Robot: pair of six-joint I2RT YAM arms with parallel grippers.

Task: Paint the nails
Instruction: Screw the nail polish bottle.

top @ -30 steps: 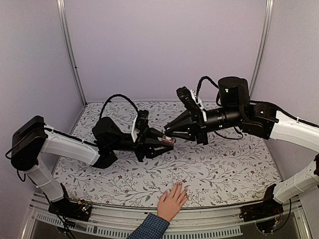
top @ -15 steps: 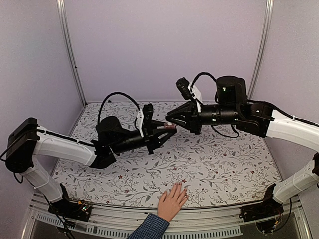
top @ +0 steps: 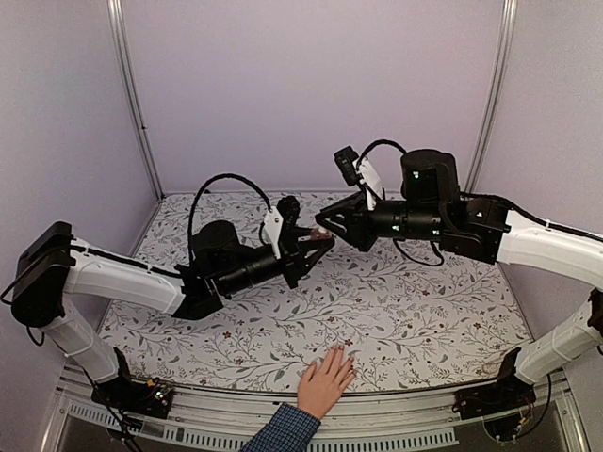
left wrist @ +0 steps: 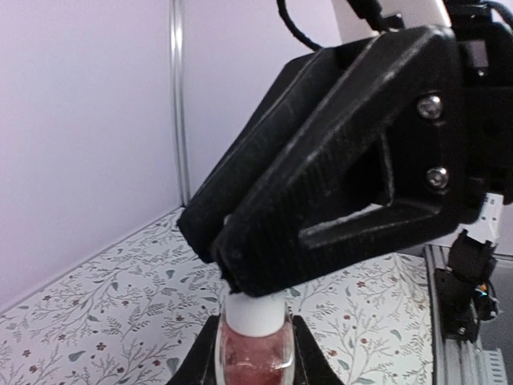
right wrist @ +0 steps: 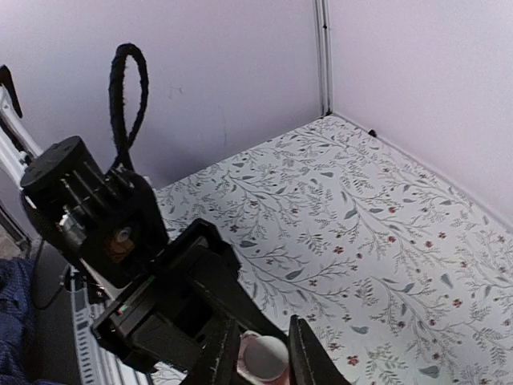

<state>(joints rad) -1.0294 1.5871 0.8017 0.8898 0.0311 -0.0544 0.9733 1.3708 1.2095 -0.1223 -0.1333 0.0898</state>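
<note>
My left gripper point(top: 314, 247) clamps the pink bottle point(left wrist: 255, 357), my right gripper point(top: 326, 227) pinches its white cap point(left wrist: 256, 314) (unscrewing, I judge); next I must carry the brush to the nails point(top: 339, 354), well apart at the near edge of the table point(top: 424, 320).

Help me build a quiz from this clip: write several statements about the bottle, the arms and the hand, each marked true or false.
1. The left arm's jaws are shut on the pink nail polish bottle. True.
2. The right arm's jaws hang open, clear of the white cap. False: they are shut on the cap.
3. The human hand rests palm down at the near edge of the table. True.
4. The bottle stands on the table. False: it is held up in the air between the two arms.
</note>
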